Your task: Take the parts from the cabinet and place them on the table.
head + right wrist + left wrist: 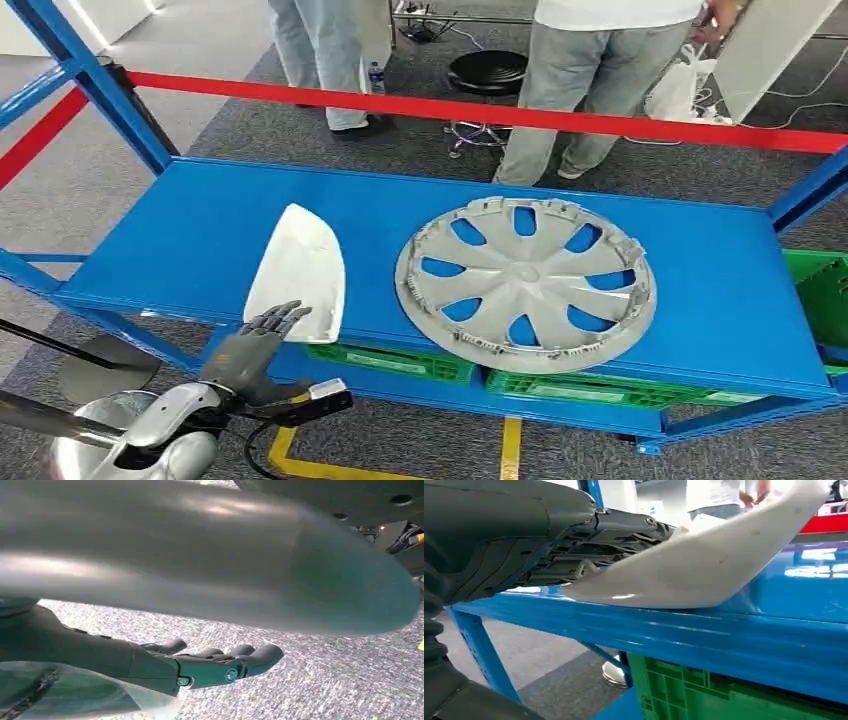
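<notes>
While both parts sit on the blue shelf (180, 240), nothing's moved yet: my left hand (262, 335) touches the white panel (298, 268), grip unclear; right hand (220, 664) hangs, fingers loosely apart, empty; hubcap (527, 283) untouched.

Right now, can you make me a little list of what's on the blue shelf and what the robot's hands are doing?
shelf: blue shelf, red rails behind it
white part: white curved panel at the front edge, overhanging a little
round part: grey wheel cover lying flat, apart from the panel
underneath: green crates
left hand: left hand reaching the panel's near end, fingers touching it; a full grip cannot be told
right hand: right hand hangs above the carpet, holding nothing
behind: people standing
</notes>
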Robot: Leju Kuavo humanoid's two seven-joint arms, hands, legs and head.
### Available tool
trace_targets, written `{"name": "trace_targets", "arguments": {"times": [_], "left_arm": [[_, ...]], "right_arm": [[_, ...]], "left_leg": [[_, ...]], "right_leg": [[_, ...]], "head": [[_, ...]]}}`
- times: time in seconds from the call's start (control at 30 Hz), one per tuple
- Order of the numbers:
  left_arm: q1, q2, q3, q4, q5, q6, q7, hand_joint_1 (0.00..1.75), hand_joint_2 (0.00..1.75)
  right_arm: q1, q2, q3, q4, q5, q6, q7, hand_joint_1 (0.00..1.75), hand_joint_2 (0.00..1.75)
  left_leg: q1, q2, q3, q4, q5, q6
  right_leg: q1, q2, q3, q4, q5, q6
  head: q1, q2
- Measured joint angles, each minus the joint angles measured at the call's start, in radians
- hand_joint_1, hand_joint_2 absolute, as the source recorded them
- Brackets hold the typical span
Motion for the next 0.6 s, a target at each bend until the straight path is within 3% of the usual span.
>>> {"name": "trace_targets", "arguments": {"times": [0.03,0.6], "left_arm": [[-0.003,0.0,0.0,0.005,-0.002,0.0,0.001,1.75,1.75],[-0.045,-0.011,-0.001,0.033,-0.027,0.025,-0.002,1.75,1.75]], "right_arm": [[0.0,0.0,0.0,-0.001,-0.002,0.0,0.001,0.0,0.0],[0.001,0.0,0.0,-0.014,-0.017,0.002,0.009,0.0,0.0]], "left_leg": [[0.0,0.0,0.0,0.0,0.0,0.0],[0.0,0.0,0.002,0.0,0.0,0.0]], "right_leg": [[0.0,0.0,0.0,0.0,0.0,0.0],[0.0,0.0,0.002,0.0,0.0,0.0]], "head": [[0.0,0.0],[0.0,0.0]]}}
